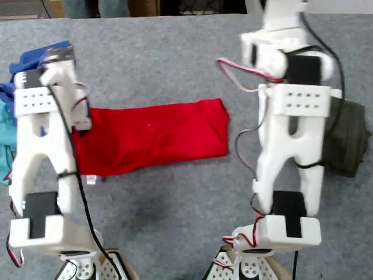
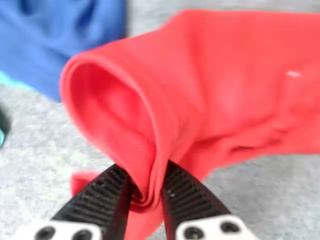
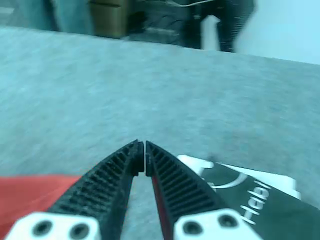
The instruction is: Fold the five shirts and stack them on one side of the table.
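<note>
Pinching a doubled fold of the red shirt [image 2: 225, 75], the left gripper [image 2: 147, 180] has its two black ribbed fingers pressed onto the cloth from either side, and the fabric bulges up out of the grip in a rounded loop. That hold is at one end of the red shirt [image 1: 151, 137], which lies as a long, roughly folded strip across the grey table [image 1: 175, 58] between the two arms. Just beyond the pinched end sits a crumpled blue shirt [image 1: 35, 58] – with a teal shirt [image 1: 4, 134] beside it, farther out from the red one. A small white tag [image 1: 90, 179] pokes from the red shirt's edge on the side nearer the arm bases.

The right gripper [image 3: 144, 150] is pressed together, tip to tip, with nothing between – a corner of the red shirt shows just beside it. Well past the red shirt's other end, under the right arm, rests a folded dark green shirt [image 1: 349, 140].
</note>
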`<action>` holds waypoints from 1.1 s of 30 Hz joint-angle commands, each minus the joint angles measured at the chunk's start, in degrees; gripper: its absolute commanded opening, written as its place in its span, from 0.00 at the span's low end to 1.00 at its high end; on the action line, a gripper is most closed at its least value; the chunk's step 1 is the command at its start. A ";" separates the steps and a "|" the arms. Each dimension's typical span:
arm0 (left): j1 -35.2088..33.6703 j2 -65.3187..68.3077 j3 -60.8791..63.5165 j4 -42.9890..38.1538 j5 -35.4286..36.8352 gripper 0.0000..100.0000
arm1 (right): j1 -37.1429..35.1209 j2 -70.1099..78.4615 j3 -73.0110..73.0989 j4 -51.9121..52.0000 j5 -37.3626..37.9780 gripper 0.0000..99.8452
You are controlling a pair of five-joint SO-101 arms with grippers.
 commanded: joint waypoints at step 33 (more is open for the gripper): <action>41.45 23.30 -36.18 -13.80 12.40 0.03 | 21.54 -5.85 -4.53 -7.74 -0.26 0.01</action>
